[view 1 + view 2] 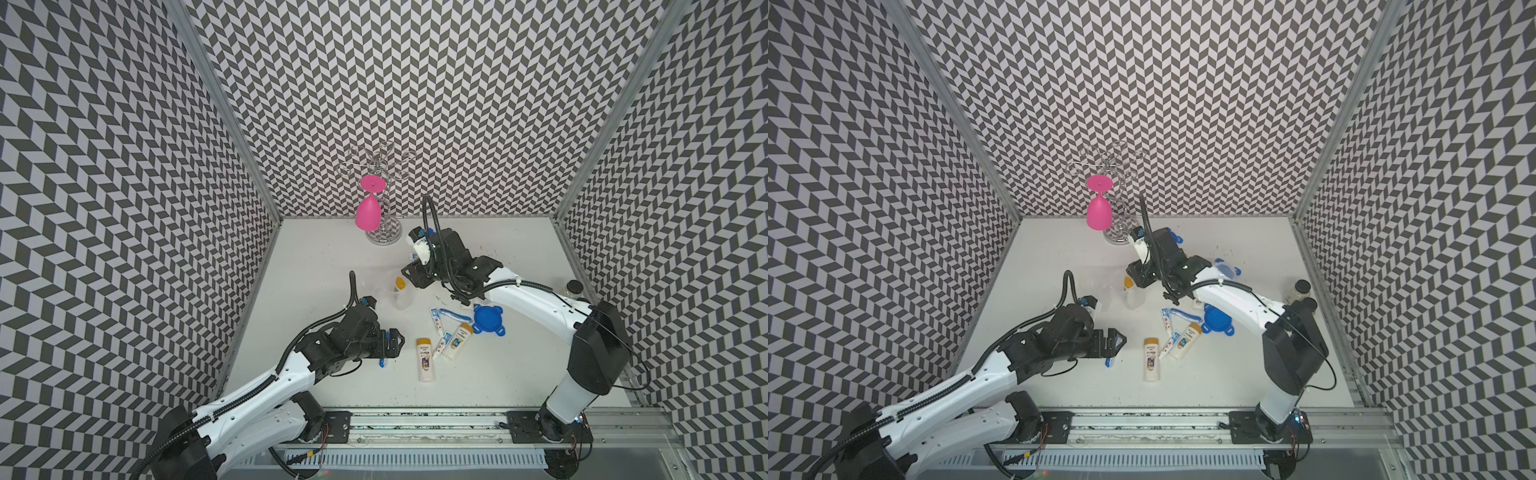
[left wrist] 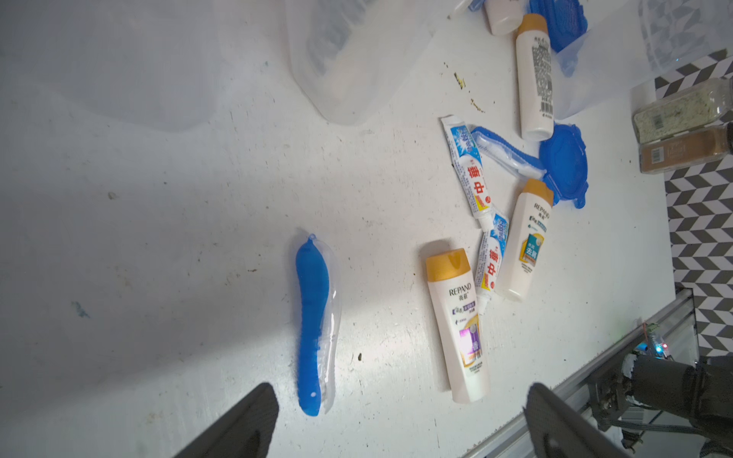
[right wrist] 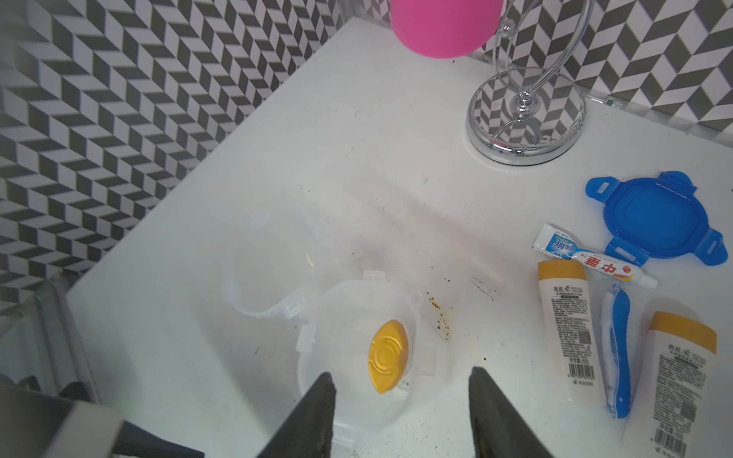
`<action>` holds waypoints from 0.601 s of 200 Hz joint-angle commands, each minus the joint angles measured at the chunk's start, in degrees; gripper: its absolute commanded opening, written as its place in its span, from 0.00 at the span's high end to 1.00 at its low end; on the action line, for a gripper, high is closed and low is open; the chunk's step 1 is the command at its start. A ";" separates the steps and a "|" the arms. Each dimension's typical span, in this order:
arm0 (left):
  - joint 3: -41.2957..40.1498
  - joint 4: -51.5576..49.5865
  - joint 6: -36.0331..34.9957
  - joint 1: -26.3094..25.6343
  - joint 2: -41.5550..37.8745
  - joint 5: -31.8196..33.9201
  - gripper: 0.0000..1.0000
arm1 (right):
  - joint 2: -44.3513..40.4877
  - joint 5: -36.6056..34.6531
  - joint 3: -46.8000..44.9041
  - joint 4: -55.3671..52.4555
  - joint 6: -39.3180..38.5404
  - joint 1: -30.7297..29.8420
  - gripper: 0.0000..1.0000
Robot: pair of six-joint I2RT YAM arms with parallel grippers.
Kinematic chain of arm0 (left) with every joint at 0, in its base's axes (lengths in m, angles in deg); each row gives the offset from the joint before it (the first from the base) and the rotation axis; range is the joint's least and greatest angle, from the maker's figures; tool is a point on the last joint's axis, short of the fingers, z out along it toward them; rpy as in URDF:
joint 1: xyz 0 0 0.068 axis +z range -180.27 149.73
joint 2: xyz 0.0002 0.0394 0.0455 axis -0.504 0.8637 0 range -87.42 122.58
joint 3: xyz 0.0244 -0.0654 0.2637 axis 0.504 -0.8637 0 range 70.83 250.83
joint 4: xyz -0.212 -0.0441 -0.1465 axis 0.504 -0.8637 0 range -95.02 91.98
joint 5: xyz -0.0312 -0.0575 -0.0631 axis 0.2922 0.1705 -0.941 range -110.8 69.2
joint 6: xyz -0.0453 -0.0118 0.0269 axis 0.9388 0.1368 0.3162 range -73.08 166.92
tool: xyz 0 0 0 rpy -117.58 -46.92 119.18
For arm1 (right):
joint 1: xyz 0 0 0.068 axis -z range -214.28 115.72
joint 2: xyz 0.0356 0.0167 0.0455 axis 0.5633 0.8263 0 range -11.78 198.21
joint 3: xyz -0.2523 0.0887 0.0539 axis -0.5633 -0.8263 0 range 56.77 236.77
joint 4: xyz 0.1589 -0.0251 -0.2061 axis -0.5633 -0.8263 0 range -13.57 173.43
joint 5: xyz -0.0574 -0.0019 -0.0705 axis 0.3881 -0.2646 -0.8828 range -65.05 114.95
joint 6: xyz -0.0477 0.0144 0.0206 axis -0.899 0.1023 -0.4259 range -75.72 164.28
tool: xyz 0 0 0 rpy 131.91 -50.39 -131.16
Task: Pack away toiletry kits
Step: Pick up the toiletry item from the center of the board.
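In both top views a white bottle with a yellow cap [image 1: 400, 286] stands upright inside a clear jar [image 1: 402, 300]. My right gripper [image 3: 400, 374] hangs open just above this bottle's cap [image 3: 386, 355], holding nothing. My left gripper [image 2: 400, 390] is open too, low over the table, and a blue toothbrush [image 2: 313, 325] in a clear wrapper lies just inside one of its fingers. To the right lie two more bottles [image 1: 425, 359] [image 1: 457, 340], two toothpaste tubes [image 1: 437, 318], another toothbrush [image 1: 457, 316] and a blue lid [image 1: 488, 319].
An empty clear jar [image 3: 261, 269] stands beside the filled one. A pink goblet [image 1: 368, 212] hangs on the silver wire rack [image 1: 384, 235] at the back. In a top view a lidded jar [image 1: 1225, 266] shows behind my right arm. Two spice jars [image 1: 1298, 291] stand at the right edge.
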 commanded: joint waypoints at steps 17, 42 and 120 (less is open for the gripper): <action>1.44 0.93 4.94 -6.39 2.82 2.78 0.00 | -11.62 0.25 -2.98 -2.62 4.37 5.32 0.36; 3.29 0.76 5.14 -9.89 8.13 4.57 0.00 | -20.02 4.23 -12.45 -3.12 7.97 15.01 0.25; 10.33 5.21 5.22 -17.70 23.96 5.48 0.00 | -30.75 4.78 -25.71 -1.29 9.88 22.20 0.10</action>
